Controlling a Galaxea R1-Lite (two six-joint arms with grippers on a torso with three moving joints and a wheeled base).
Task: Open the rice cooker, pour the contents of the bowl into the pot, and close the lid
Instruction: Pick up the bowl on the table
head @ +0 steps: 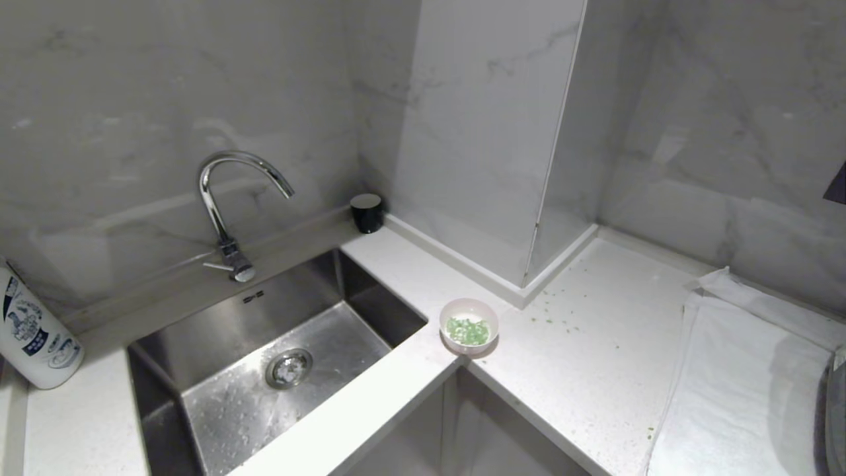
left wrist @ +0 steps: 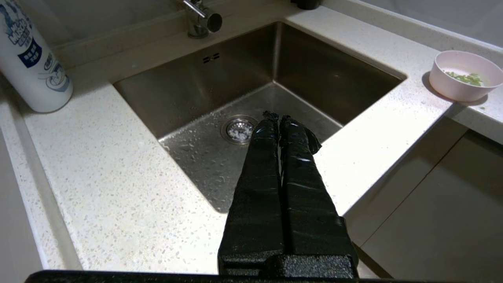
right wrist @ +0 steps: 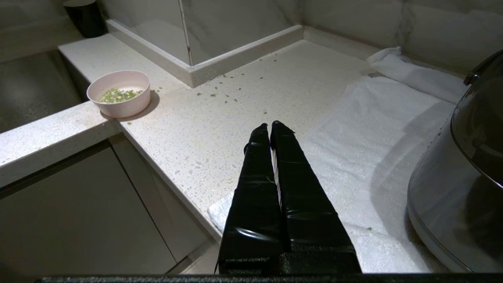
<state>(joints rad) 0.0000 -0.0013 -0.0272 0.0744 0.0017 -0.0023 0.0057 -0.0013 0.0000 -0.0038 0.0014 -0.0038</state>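
We note the rice cooker [right wrist: 463, 184] at the far right, only partly in view, standing on a white towel [head: 740, 390] spread over the right run of the counter; its dark lid [right wrist: 481, 118] looks down, though we cannot see the whole of it. The bowl [head: 469, 325] sits well apart from the cooker, at the inner corner of the L-shaped countertop [head: 595, 370], upright, just beside the sink's right edge. The contents [head: 468, 330], green bits with some white, lie low in the bowl. A scatter of green flecks [head: 555, 317] is strewn on the counter between the bowl and the towel. Our left gripper [left wrist: 278, 116] hangs over the front edge of the steel sink [head: 231, 330], fingers pressed together, holding nothing. Our right gripper [right wrist: 270, 126] hovers above the counter near the towel's edge, fingers likewise closed and empty. Neither shows in the head view. Further out: a curved tap [head: 228, 198] behind the sink, a white bottle [head: 33, 337] with blue print on the left counter, a small black cup [head: 367, 211] against the marble wall.
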